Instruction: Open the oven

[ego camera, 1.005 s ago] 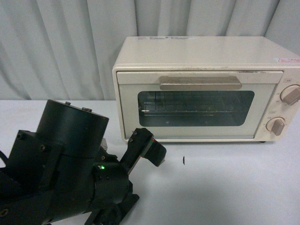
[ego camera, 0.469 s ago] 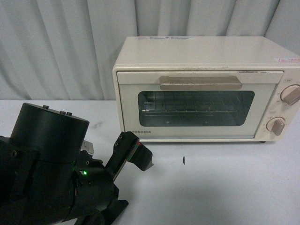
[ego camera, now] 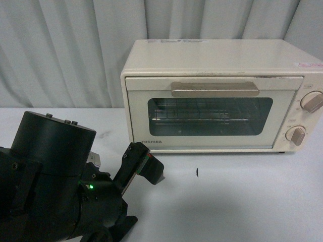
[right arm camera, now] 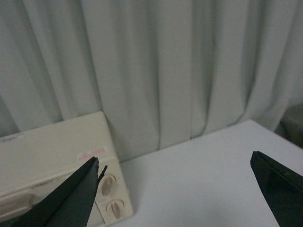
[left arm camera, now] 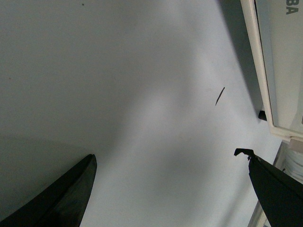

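Note:
The cream oven (ego camera: 217, 96) stands at the back right of the white table, its glass door shut, with the beige bar handle (ego camera: 215, 89) across the top of the door. Two beige knobs (ego camera: 311, 101) are on its right side. My left gripper (ego camera: 146, 162) is open, low over the table in front of the oven's left corner and apart from it. In the left wrist view the left gripper (left arm camera: 166, 155) holds nothing, and the oven's lower edge (left arm camera: 279, 61) shows. The right gripper (right arm camera: 174, 157) is open and empty, up high beside the oven (right arm camera: 52, 146); the front view does not show it.
A grey pleated curtain (ego camera: 65, 50) hangs close behind the oven. The white table (ego camera: 242, 201) stretches in front of it, with a small dark mark (ego camera: 197, 172) on it. My left arm's bulky black body (ego camera: 50, 186) fills the lower left.
The left arm dropped and drew back to the left, uncovering the lower left of the oven door. In the last half second it has held almost still.

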Robot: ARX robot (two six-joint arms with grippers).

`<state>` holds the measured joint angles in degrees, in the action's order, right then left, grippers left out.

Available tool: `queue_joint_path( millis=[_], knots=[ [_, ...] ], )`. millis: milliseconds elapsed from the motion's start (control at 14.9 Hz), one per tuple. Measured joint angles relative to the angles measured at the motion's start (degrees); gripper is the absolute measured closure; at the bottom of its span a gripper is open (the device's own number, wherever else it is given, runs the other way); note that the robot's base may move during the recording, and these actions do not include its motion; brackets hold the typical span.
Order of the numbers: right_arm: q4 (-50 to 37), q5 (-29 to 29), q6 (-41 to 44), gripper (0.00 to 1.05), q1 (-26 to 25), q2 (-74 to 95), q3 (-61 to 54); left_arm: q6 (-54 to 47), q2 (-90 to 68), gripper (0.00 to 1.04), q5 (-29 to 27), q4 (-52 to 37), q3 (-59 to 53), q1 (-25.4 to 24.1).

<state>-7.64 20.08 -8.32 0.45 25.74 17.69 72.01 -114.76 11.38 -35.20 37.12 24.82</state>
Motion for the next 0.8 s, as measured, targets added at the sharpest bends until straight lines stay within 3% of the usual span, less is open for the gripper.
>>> queue_joint_path(
  millis=[201,469,804],
  knots=[
    [-14.9,-1.8,17.4,0.06,4.9,27.2,13.9,0.0,0.0,0.07,0.2,0.0,0.0,0.0],
    [-13.7,-1.7,40.0,0.08,12.9,50.3,34.4,0.0,0.0,0.07,0.2,0.0,0.0,0.0],
    [-11.2,-4.1,60.3,0.64,16.1,58.7,38.1,0.0,0.0,0.07,0.2,0.0,0.0,0.0]
  ],
)
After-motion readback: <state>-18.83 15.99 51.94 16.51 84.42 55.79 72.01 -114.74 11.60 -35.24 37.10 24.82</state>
